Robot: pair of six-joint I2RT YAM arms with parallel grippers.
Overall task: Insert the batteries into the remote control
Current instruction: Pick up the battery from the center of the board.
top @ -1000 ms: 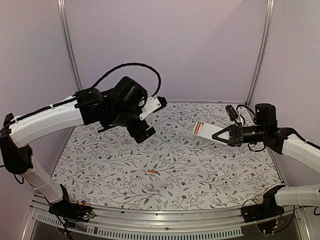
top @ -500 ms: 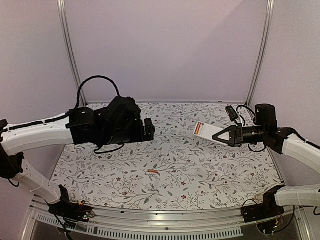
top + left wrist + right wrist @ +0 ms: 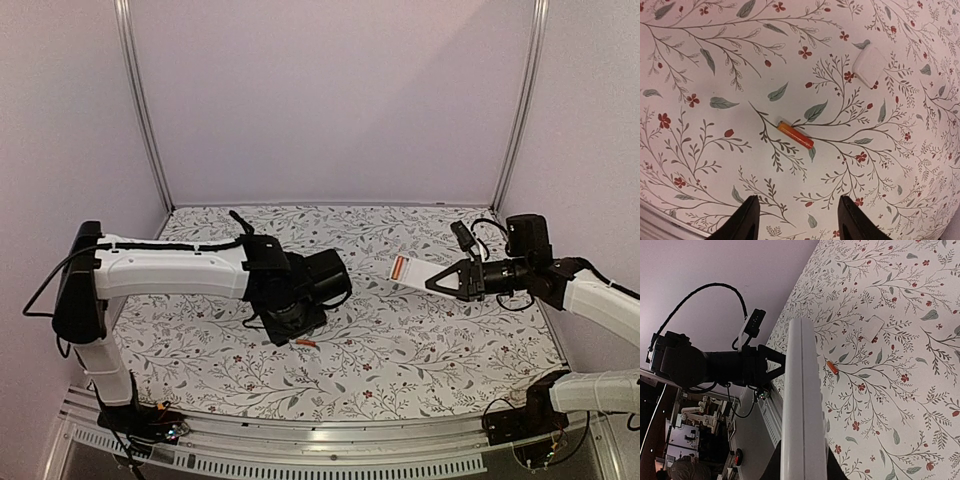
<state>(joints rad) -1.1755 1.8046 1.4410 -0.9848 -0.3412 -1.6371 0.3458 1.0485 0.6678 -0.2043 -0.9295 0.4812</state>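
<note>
One orange-red battery lies on the flowered table; it also shows in the top view and the right wrist view. A second battery shows in the remote's open end. My left gripper is open and empty, low over the table, the battery just ahead of its fingertips; in the top view the left gripper hangs next to the battery. My right gripper is shut on the white remote control and holds it in the air at the right; the remote is edge-on in the right wrist view. The small white cover lies beyond the battery.
The cover also shows in the right wrist view; in the top view the left arm hides it. The left arm stretches across the table's left half. The metal front rail runs along the near edge.
My left arm has swung down from high at the back left to low over the battery. The white piece at its gripper one second ago is turned out of sight in the top view. The right arm barely moved.
</note>
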